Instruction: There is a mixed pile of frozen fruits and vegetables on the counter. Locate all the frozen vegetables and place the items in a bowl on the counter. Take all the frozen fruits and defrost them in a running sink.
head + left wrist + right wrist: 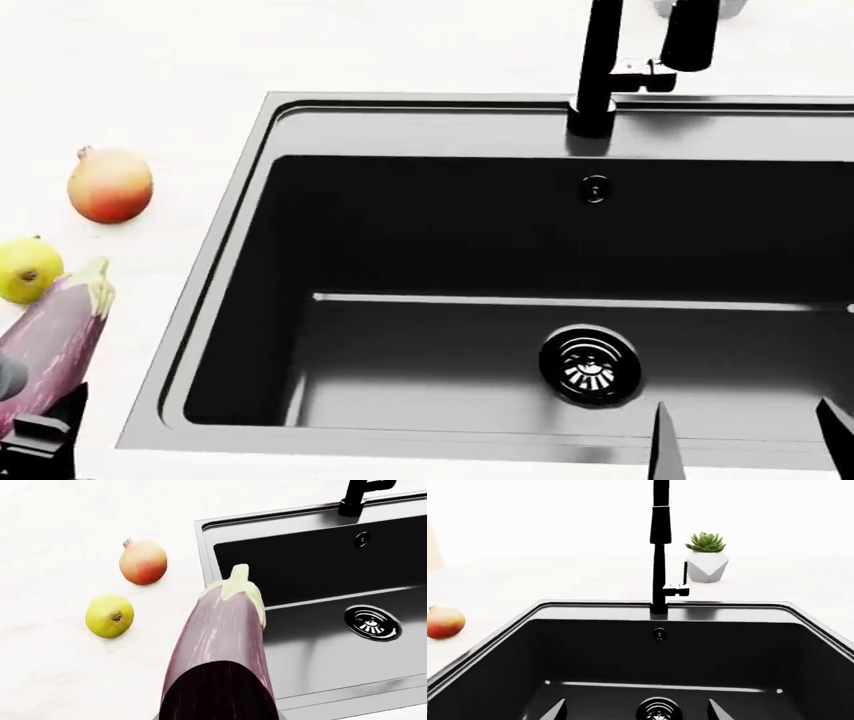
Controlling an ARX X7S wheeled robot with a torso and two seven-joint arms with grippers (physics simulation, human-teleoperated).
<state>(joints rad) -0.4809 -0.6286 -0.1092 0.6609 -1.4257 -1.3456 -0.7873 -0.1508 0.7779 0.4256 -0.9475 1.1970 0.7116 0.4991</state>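
eggplant (223, 645) sits lengthwise in the left gripper (27, 440), clamped at its butt end, green cap pointing away past the sink (214, 330) rim's left side over the counter (60, 520); right gripper (637, 712) hangs spread over the basin, empty.

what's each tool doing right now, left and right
Left tool: closed on the eggplant.
Right tool: open, empty, over the sink.

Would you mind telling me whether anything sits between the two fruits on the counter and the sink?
Nothing visible does: the pear and the round reddish fruit lie on bare counter beside the sink; the eggplant sits nearer the camera.
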